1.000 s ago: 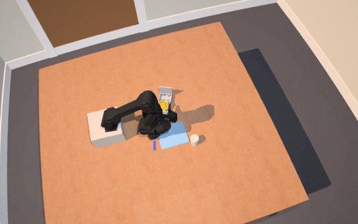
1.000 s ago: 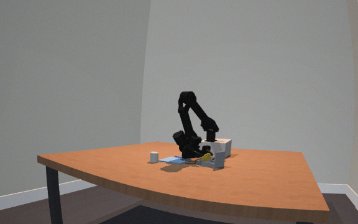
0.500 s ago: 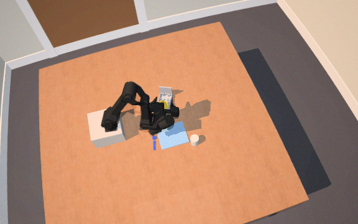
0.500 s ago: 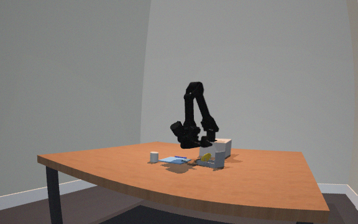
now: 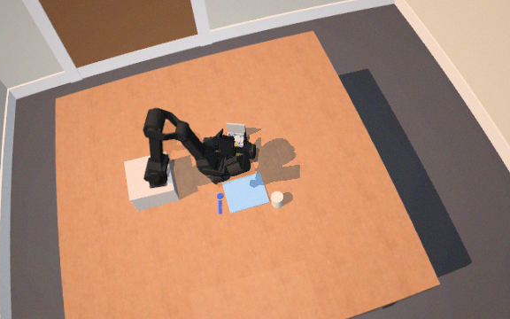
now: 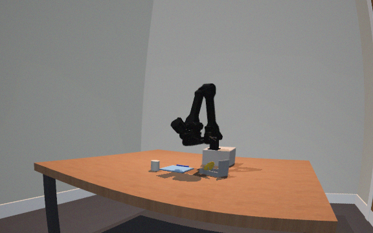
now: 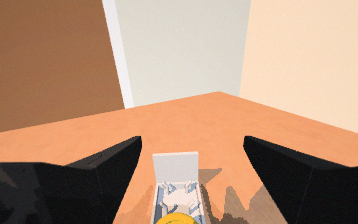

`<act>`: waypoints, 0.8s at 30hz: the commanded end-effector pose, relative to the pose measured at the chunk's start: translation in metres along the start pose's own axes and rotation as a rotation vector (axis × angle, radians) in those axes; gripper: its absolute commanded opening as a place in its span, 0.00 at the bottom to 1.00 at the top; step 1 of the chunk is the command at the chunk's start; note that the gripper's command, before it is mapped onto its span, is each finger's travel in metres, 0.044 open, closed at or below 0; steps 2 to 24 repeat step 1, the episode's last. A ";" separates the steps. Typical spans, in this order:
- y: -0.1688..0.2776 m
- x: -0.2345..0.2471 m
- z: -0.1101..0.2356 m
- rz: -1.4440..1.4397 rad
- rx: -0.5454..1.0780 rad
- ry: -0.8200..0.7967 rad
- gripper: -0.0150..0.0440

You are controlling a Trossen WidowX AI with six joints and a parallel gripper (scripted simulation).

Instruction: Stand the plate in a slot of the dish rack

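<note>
The yellow plate stands in the near part of the dish rack, leaning at a slant toward the rack's tall end wall. In the wrist view only its top edge shows, and the arm covers most of it in the top view. Which slot its lower edge sits in, and whether it is between the rails, cannot be told. My gripper is open and empty, above the rack and apart from the plate, with the fingers wide to both sides.
A light blue board lies beside the rack. A blue stick-like object lies along one side of it, and a white cup stands at the other. The arm's base is on a white block.
</note>
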State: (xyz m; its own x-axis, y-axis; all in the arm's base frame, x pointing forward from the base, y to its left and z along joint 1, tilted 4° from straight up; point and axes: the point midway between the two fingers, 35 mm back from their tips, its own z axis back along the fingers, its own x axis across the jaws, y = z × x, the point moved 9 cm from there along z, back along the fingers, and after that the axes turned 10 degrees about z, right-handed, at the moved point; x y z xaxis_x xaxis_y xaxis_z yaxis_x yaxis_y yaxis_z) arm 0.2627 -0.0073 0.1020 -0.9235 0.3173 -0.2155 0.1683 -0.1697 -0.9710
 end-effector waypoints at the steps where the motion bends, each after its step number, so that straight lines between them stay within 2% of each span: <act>1: -0.006 -0.009 -0.001 -0.060 0.068 0.029 0.93; 24: -0.006 -0.009 -0.001 -0.060 0.068 0.029 0.93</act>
